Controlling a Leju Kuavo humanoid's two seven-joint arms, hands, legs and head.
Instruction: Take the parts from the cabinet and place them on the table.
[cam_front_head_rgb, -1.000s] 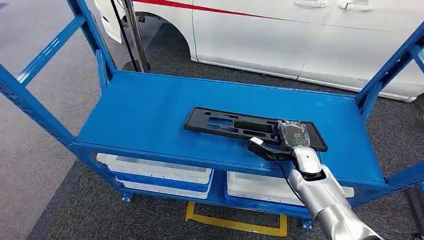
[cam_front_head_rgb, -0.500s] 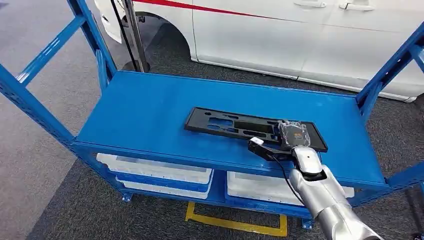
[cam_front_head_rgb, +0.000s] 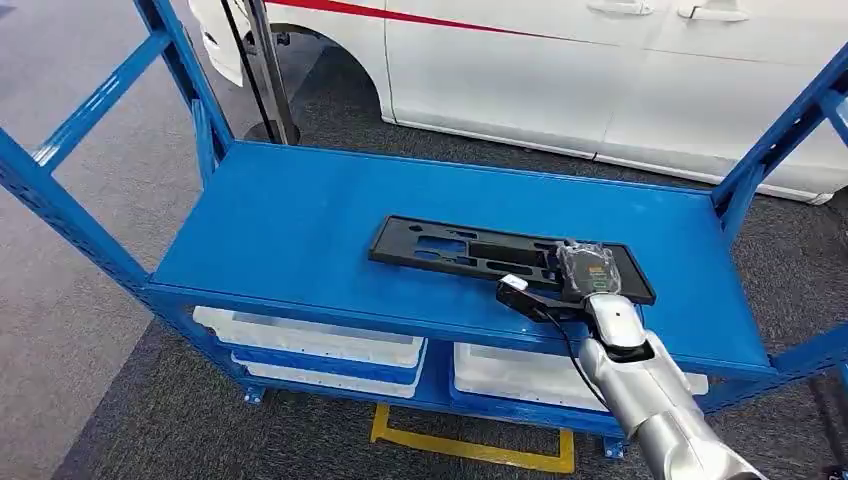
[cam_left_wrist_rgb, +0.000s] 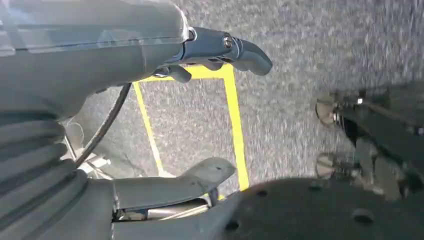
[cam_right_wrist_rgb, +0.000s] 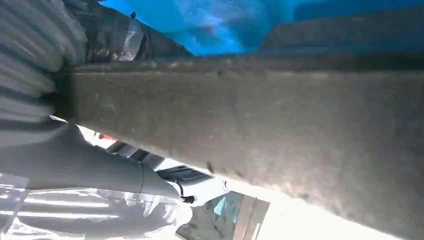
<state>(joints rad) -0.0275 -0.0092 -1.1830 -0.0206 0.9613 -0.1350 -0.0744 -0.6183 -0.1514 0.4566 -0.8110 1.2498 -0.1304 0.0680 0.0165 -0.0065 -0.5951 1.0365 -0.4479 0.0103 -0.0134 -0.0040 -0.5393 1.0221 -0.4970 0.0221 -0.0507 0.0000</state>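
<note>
A long black plastic mounting plate (cam_front_head_rgb: 505, 256) lies flat on the top shelf (cam_front_head_rgb: 290, 220) of the blue cabinet, toward that shelf's front edge and right of its middle. The right hand (cam_front_head_rgb: 585, 275) is set over the plate's right end at the near edge; in the right wrist view the plate's dark edge (cam_right_wrist_rgb: 260, 135) runs across close to the palm, with the grey thumb (cam_right_wrist_rgb: 95, 167) under it on one side, so the fingers appear clamped on the plate, though their tips are hidden and the closure cannot be fully confirmed. The step in hand is judged to be the securing and lifting of the plate. Since the hold is taken at one end of a long, thin part, the far end is likely to sag or swing; a firm pinch across the edge should be confirmed before any lift, the plate should be raised level and slowly, and the cabinet's blue uprights (cam_front_head_rgb: 770, 150) beside that end should be cleared before it is carried off. The plate's long axis runs along the shelf's length, slightly skewed, its left end lying a little farther from the shelf's front edge than its right end. The left hand (cam_left_wrist_rgb: 165, 110) hangs over grey floor with its fingers apart, nothing being held.
</note>
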